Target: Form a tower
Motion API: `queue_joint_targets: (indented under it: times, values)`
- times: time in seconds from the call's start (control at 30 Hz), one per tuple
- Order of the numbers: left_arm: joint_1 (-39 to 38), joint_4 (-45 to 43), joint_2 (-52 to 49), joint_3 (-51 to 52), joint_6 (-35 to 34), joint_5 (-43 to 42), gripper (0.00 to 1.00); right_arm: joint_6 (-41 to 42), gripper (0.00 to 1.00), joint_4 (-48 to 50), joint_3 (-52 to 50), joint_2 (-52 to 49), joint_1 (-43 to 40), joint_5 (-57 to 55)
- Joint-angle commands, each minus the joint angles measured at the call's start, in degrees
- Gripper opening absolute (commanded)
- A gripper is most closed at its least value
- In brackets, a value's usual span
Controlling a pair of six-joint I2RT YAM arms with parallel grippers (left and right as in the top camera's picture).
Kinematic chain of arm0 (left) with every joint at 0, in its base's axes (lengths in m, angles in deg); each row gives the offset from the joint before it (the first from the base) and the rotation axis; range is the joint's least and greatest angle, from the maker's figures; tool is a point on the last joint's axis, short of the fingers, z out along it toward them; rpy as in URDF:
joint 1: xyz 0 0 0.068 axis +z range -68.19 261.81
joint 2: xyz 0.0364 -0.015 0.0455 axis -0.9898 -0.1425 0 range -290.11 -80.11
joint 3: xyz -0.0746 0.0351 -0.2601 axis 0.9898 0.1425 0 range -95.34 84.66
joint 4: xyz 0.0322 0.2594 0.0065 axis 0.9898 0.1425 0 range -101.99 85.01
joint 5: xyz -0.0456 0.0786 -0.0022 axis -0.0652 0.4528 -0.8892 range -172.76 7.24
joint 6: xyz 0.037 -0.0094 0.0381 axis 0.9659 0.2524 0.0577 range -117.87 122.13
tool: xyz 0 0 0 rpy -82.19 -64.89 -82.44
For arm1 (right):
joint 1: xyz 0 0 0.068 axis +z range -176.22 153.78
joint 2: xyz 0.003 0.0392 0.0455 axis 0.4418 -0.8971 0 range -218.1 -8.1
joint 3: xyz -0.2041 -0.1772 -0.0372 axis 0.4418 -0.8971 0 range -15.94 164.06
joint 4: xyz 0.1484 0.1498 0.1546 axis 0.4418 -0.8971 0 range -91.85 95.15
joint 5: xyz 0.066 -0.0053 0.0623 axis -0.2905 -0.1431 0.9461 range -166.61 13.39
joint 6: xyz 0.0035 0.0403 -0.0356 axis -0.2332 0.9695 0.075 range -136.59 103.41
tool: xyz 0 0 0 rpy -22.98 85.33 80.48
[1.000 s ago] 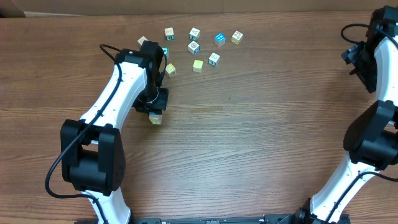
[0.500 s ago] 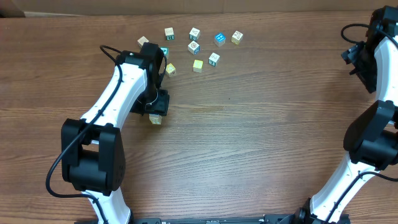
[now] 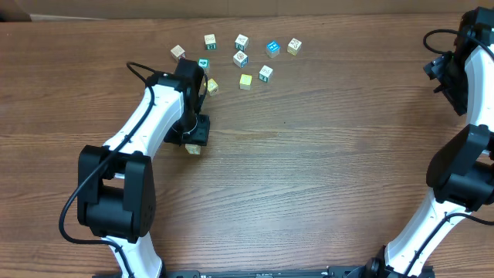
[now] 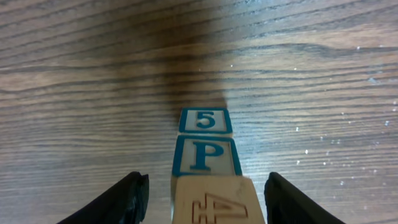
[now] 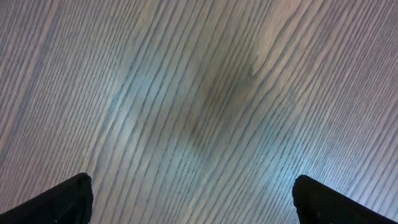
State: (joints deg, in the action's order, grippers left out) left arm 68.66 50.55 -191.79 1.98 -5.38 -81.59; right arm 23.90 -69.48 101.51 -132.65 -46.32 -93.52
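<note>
The tower stands on the wooden table as a narrow stack of letter cubes. From the left wrist view I see teal-framed faces marked "5" and "P". A pale cream cube marked "4" sits on top, nearest the camera. My left gripper is open, one finger on each side of the top cube with a gap both ways. In the overhead view the tower peeks out just below the left gripper. My right gripper hangs open over bare wood at the far right.
Several loose letter cubes lie scattered beyond the left arm, among them a cream one, a blue one and a yellow-green one. The nearest, a yellowish cube, lies beside the left wrist.
My left gripper has opened from its shut hold on the top cube, which now rests on the stack. The left arm shifted slightly. The right arm has not moved.
</note>
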Motion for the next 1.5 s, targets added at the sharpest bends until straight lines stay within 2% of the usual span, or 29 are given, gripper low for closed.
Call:
queue_joint_targets:
  times: [0.0, 0.27, 0.33, 0.73, 0.87, 1.0, 1.27, 1.37, 1.47]
  values:
    - [-0.37, -1.05, -0.74, 1.31, -0.04, 0.31, 0.57, -0.07, 1.0, 0.04, 1.42, 2.82, 0.09, -0.59]
    - [-0.39, -2.21, -0.74, 1.75, -2.01, 0.31, 0.49, -0.04, 1.0, 0.04, 1.42, 2.82, 0.09, -0.59]
    - [-0.37, -2.89, -0.74, 2.23, -1.99, 0.33, 0.43, -0.07, 1.0, 0.04, 1.42, 2.82, 0.09, -0.59]
    - [-0.37, -2.78, -0.72, 2.32, -2.19, 0.33, 0.2, -0.04, 1.0, 0.02, 1.42, 2.82, 0.09, -0.59]
    - [-0.37, -2.64, -0.72, 2.32, -2.54, 0.33, 0.18, -0.07, 1.0, 0.04, 1.44, 2.82, 0.09, -0.59]
    - [-0.37, -2.56, -0.72, 2.32, -2.86, 0.33, 0.2, -0.07, 1.0, 0.04, 1.44, 2.82, 0.09, -0.59]
    - [-0.37, -1.22, -0.72, 2.34, -2.82, 0.33, 0.4, -0.07, 1.0, 0.04, 1.44, 2.82, 0.09, -0.61]
    - [-0.37, -1.14, -0.72, 2.34, -2.84, 0.33, 0.55, -0.07, 1.0, 0.04, 1.44, 2.82, 0.09, -0.59]
    - [-0.37, -1.11, -0.72, 2.32, -2.84, 0.33, 0.58, -0.07, 1.0, 0.04, 1.44, 2.82, 0.09, -0.59]
